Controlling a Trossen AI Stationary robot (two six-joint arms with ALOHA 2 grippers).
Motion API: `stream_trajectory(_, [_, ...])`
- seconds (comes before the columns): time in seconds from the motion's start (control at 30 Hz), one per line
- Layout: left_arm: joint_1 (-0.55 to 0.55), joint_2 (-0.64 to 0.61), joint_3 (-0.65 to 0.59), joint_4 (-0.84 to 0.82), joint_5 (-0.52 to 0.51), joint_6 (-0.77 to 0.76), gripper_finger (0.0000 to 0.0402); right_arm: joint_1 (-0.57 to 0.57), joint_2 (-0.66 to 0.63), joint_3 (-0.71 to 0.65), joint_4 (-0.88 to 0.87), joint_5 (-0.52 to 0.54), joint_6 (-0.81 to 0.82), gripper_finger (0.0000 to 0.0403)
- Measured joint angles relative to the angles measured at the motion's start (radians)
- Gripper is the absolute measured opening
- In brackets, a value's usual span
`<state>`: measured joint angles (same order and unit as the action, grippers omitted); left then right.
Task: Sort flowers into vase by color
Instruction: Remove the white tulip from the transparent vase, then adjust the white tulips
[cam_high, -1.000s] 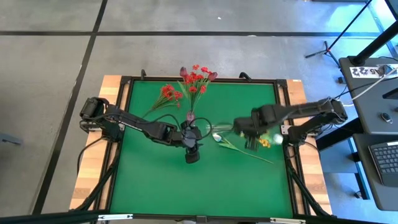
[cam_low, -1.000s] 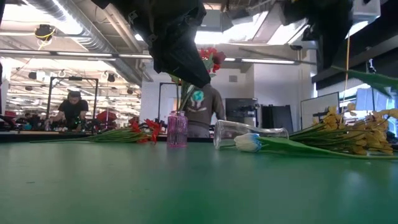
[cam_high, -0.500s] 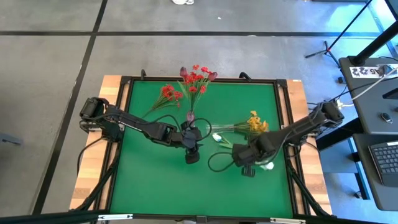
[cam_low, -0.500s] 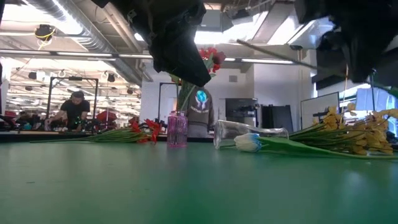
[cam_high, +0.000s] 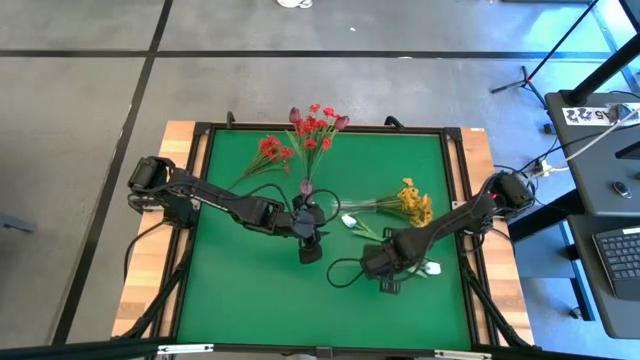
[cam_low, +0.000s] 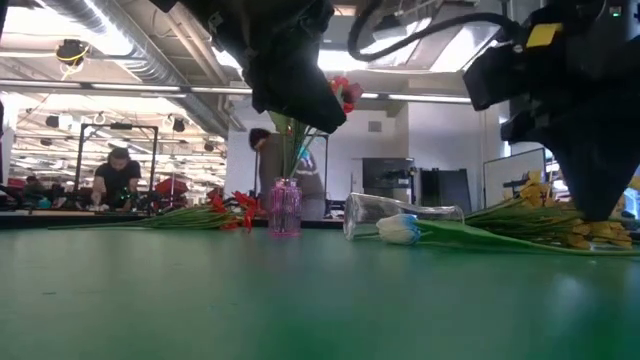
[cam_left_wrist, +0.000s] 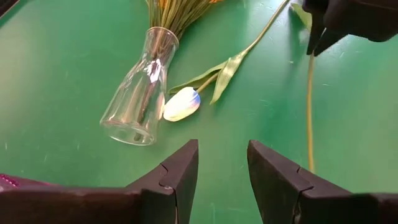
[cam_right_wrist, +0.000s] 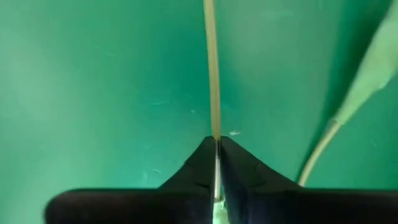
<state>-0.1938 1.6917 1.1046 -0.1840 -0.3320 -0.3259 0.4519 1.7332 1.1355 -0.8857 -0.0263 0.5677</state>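
A pink vase (cam_high: 305, 187) stands upright mid-table with red flowers (cam_high: 315, 125) in it. A red spray (cam_high: 270, 150) lies on the mat to its left. A clear vase (cam_left_wrist: 140, 93) lies on its side, with yellow flower stems (cam_high: 411, 200) in its mouth. A white bud (cam_left_wrist: 181, 104) lies beside it. My left gripper (cam_left_wrist: 221, 168) hangs open over the mat near the pink vase, with nothing between its fingers. My right gripper (cam_high: 385, 270) is low over the mat toward the near right, shut on a thin green stem (cam_left_wrist: 309, 112). My right gripper pinches the thin green stem (cam_right_wrist: 212, 93) between its two fingers, which point down from above. Beyond the fingers the stem runs straight out, low over the green mat. Which flower head it bears, and whether it lies on the mat, I cannot tell.
The green mat (cam_high: 250, 290) has free room along its near half and left side. A black cable loop (cam_high: 340, 272) hangs beside my right arm. A second stem with a leaf (cam_right_wrist: 367, 74) lies close to the held stem. People stand in the room beyond the table (cam_low: 118, 175).
My right gripper has swung from beside the yellow flowers toward the table's near edge and leftward, and has come down close to the mat, staying shut on the thin stem. The yellow flowers, once hidden under it, now show.
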Motion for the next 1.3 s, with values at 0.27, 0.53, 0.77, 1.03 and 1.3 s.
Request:
stream_trajectory(0.27, [0.004,0.0,0.0,0.001,0.0,0.021,0.0133,0.0,-0.003,0.0,0.031,-0.078,-0.023,0.0137])
stream_trajectory(0.53, [0.004,0.0,0.0,0.012,0.0,0.022,0.0133,-0.023,-0.002,0.002,-0.063,0.213,-0.025,0.0191])
stream_trajectory(0.77, [0.004,0.0,0.0,0.016,0.0,0.021,0.0133,-0.135,-0.001,-0.032,-0.017,0.27,-0.05,0.0118])
stream_trajectory(1.03, [0.004,0.0,0.0,0.016,0.0,0.021,0.0133,-0.238,0.0,-0.169,0.081,0.226,-0.073,0.0006])
stream_trajectory(1.3, [0.004,0.0,0.0,0.02,0.0,0.021,0.0133,-0.185,-0.008,-0.198,0.134,0.193,-0.055,0.0013])
